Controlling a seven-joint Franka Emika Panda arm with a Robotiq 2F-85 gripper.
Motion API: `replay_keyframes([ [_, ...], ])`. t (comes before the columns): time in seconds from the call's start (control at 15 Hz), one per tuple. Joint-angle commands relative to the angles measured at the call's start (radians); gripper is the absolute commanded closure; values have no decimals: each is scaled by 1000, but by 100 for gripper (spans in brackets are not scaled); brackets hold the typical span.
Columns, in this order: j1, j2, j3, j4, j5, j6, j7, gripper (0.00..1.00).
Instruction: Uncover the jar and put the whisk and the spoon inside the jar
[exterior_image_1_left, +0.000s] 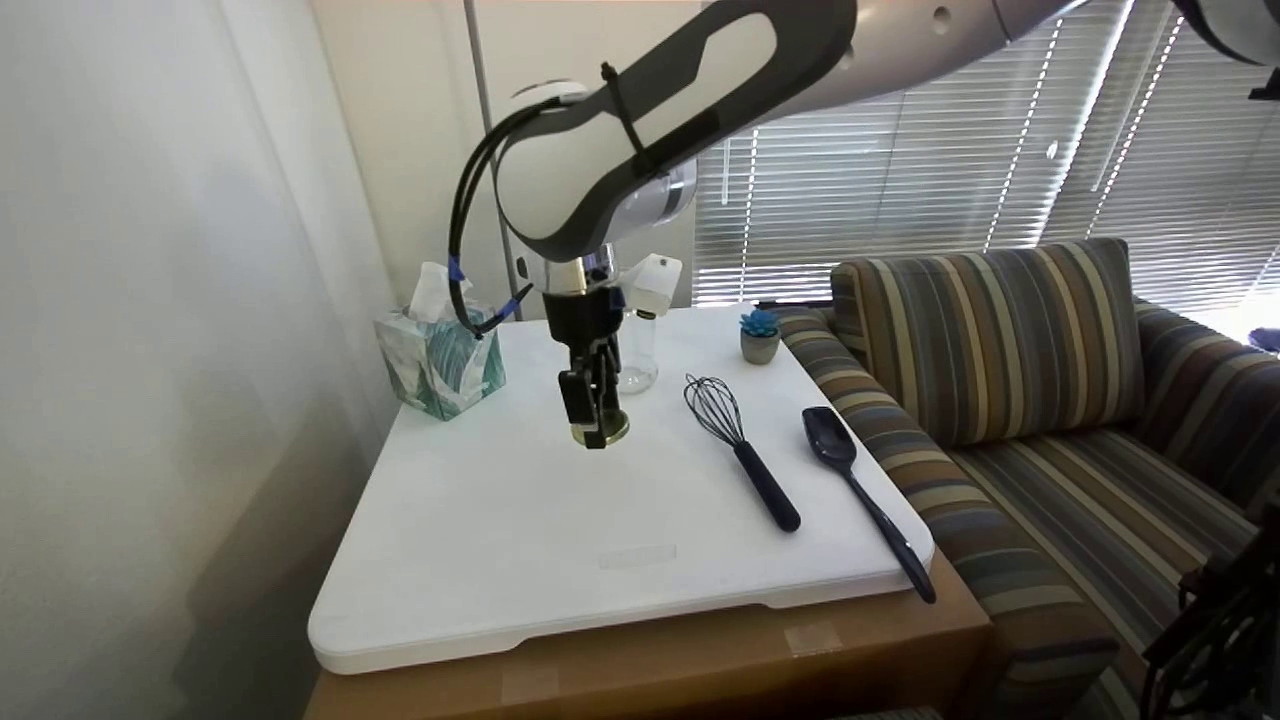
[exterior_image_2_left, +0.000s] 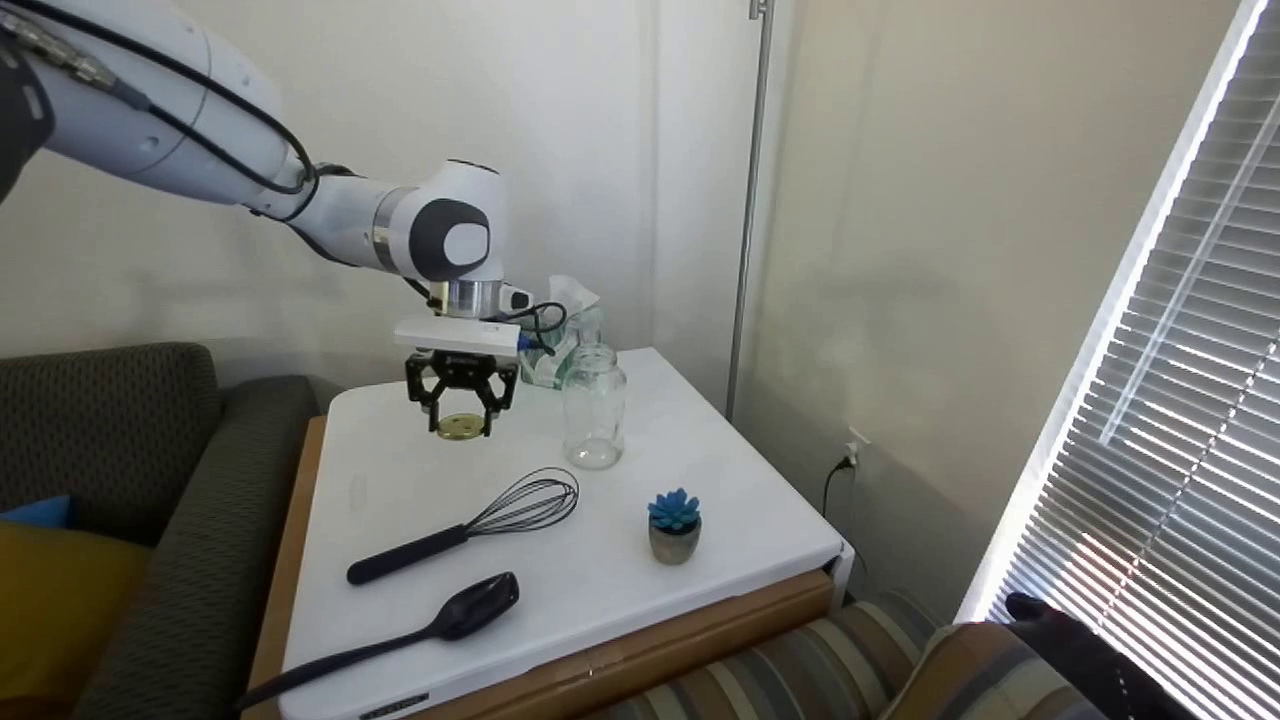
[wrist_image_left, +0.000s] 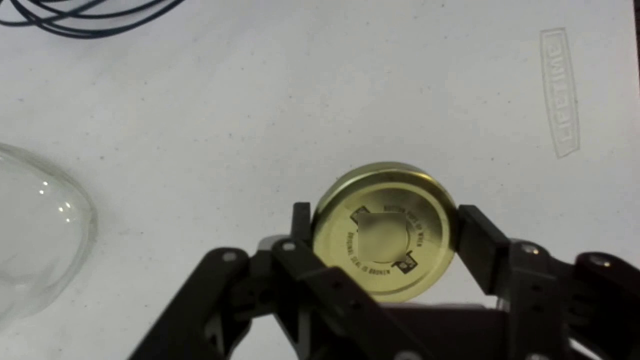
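With gripper (exterior_image_2_left: 461, 426) clamped on lid (wrist_image_left: 384, 235), low in the wrist view, set down level, clear of open jar (wrist_image_left: 45, 232) at left and of whisk (exterior_image_2_left: 450, 540) and spoon (exterior_image_2_left: 478, 606), lower left in an exterior view; release only on touching table (exterior_image_1_left: 480, 520).

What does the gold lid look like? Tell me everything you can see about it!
The gold lid is round, shallow and shiny, so it looks like metal. A ring runs around its top, with dark printing inside; some reads "ORIGINAL SEAL IS BROKEN", but the middle is blurred. It's off the glass jar, to one side of it, printed side up and roughly level. The tool grips it from both sides. It's held clear above the white table.
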Motion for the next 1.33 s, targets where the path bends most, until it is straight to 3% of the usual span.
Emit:
replay_keyframes([
  [0.0,22,-1,-21,-22,-8,35,67,53],
  [0.4,31,51,-10,41,8,64,175,53],
  [1.0,27,80,12,30,17,78,192,53],
  [1.07,26,82,13,31,17,75,186,48],
  [1.13,27,82,14,28,16,75,183,18],
  [1.2,26,82,16,27,16,75,181,6],
  [1.27,25,81,18,26,18,75,181,1],
])
